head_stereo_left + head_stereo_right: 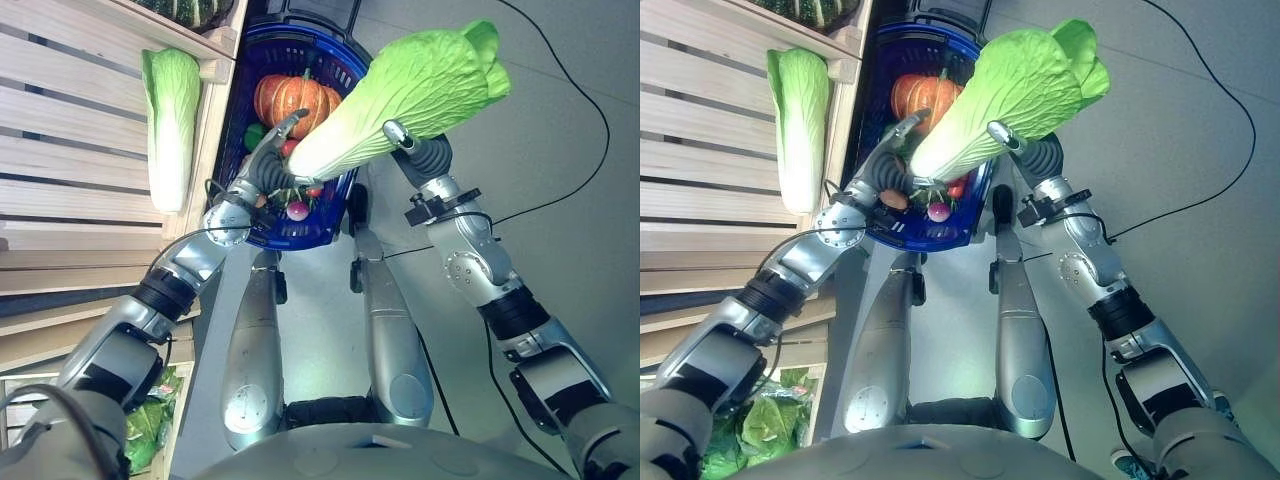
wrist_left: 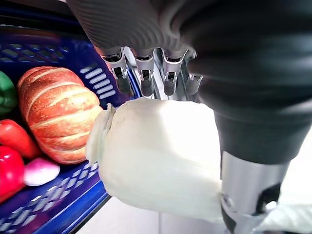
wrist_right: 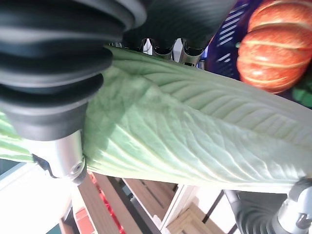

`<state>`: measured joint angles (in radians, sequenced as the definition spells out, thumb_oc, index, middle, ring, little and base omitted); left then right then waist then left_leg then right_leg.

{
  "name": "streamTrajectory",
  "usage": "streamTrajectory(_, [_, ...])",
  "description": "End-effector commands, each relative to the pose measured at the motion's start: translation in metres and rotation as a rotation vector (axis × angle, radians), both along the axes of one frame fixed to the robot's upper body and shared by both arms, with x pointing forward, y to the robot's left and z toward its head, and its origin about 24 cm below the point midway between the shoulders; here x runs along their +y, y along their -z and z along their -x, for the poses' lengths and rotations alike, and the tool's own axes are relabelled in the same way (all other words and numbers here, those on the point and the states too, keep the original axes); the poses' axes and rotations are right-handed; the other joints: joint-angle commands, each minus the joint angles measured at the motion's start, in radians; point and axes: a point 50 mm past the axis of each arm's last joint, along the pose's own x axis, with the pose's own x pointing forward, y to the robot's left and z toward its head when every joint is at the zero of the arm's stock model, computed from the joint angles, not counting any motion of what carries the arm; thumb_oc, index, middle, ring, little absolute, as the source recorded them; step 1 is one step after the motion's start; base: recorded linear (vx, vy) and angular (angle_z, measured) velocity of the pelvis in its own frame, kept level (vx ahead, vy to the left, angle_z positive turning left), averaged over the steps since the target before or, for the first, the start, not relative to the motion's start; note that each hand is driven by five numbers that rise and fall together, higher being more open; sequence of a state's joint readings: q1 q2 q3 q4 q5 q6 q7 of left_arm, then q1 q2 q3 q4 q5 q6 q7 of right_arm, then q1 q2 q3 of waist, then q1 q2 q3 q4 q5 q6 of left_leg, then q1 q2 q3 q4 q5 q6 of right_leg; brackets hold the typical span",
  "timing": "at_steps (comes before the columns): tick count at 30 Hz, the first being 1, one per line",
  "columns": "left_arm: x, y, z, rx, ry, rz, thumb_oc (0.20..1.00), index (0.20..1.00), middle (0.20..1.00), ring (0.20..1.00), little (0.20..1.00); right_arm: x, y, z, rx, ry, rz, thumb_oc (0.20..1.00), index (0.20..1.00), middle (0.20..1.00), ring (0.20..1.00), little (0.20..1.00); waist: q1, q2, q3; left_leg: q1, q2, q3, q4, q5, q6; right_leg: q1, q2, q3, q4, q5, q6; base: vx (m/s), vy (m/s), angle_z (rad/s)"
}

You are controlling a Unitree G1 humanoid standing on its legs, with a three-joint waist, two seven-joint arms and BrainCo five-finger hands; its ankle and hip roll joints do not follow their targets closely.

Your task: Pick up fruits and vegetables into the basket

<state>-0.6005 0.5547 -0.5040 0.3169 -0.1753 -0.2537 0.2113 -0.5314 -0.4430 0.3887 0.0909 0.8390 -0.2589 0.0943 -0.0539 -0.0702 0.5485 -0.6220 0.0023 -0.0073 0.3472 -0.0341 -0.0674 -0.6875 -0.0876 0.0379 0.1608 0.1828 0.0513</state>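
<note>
Along the robot's left side ran a wooden slatted shelf, the largest thing in sight, and on it lay a second napa cabbage, lengthwise near the shelf's edge. Just beside the shelf, ahead of the robot, sat the blue basket, already holding an orange pumpkin, something green, red pieces and a small pink radish-like piece. Held in the air over the basket's near right rim was the napa cabbage, tilted, its leafy green end up and to the right, its white stem end down toward the basket. The right hand was clamped on it from underneath at mid-length, thumb and fingers curled round the leaves. The left hand met the white stem end, its fingers spread open beside the stem rather than wrapped round it. Below the shelf, a crate of leafy greens showed.
</note>
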Motion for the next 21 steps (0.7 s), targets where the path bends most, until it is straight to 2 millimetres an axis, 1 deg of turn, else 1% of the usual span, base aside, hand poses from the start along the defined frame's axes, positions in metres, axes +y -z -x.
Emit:
streamTrajectory(1, [0.014, -0.028, 0.001, -0.125, -0.048, 0.215, 1.0, 1.0, 1.0, 1.0, 1.0, 0.008, -0.024, 0.017, -0.147, -0.052, -0.01, 0.2, 0.2, 0.2, 0.2, 0.2, 0.011, 0.034, -0.028, 0.029, -0.041, 0.001, -0.153, 0.072, 0.025, 0.076, 0.08, -0.086, 0.096, -0.168, 0.032, 0.0, 0.0, 0.0])
streamTrajectory(3, [0.016, -0.028, 0.001, -0.122, -0.059, 0.257, 1.0, 1.0, 1.0, 1.0, 1.0, 0.007, -0.024, 0.017, -0.145, -0.044, -0.007, 0.2, 0.2, 0.2, 0.2, 0.2, 0.009, 0.035, -0.028, 0.029, -0.042, 0.0, -0.152, 0.072, 0.026, 0.075, 0.081, -0.085, 0.097, -0.169, 0.03, 0.0, 0.0, 0.0])
streamTrajectory(7, [0.029, -0.029, 0.001, -0.131, -0.134, 0.378, 1.0, 1.0, 1.0, 1.0, 1.0, 0.002, -0.024, 0.017, -0.147, 0.003, 0.019, 0.2, 0.2, 0.2, 0.2, 0.2, 0.008, 0.037, -0.028, 0.027, -0.045, -0.002, -0.149, 0.071, 0.026, 0.075, 0.082, -0.082, 0.098, -0.173, 0.026, 0.0, 0.0, 0.0])
streamTrajectory(10, [0.039, -0.027, 0.0, -0.126, -0.178, 0.457, 1.0, 1.0, 1.0, 1.0, 1.0, -0.002, -0.023, 0.015, -0.144, 0.033, 0.027, 0.2, 0.2, 0.2, 0.2, 0.2, 0.007, 0.038, -0.028, 0.026, -0.047, -0.003, -0.145, 0.07, 0.026, 0.075, 0.083, -0.08, 0.1, -0.176, 0.023, 0.0, 0.0, 0.0])
streamTrajectory(15, [0.06, -0.029, -0.001, -0.159, -0.307, 0.56, 1.0, 1.0, 1.0, 1.0, 1.0, -0.009, -0.022, 0.011, -0.136, 0.104, 0.061, 0.2, 0.2, 0.2, 0.2, 0.2, 0.005, 0.043, -0.028, 0.023, -0.048, -0.003, -0.142, 0.071, 0.025, 0.071, 0.083, -0.079, 0.106, -0.18, 0.019, 0.0, 0.006, 0.0])
streamTrajectory(17, [0.064, -0.028, -0.001, -0.162, -0.329, 0.585, 1.0, 1.0, 1.0, 1.0, 1.0, -0.011, -0.021, 0.01, -0.133, 0.116, 0.065, 0.2, 0.2, 0.2, 0.2, 0.2, 0.004, 0.044, -0.028, 0.024, -0.049, -0.004, -0.141, 0.071, 0.025, 0.071, 0.083, -0.08, 0.107, -0.182, 0.018, 0.0, 0.0, 0.0])
streamTrajectory(21, [0.075, -0.025, -0.002, -0.15, -0.366, 0.689, 1.0, 1.0, 1.0, 1.0, 1.0, -0.016, -0.02, 0.008, -0.128, 0.18, 0.071, 0.2, 0.2, 0.2, 0.2, 0.2, 0.0, 0.049, -0.028, 0.024, -0.05, -0.005, -0.139, 0.07, 0.024, 0.07, 0.083, -0.077, 0.109, -0.186, 0.015, 0.0, 0.018, 0.0])
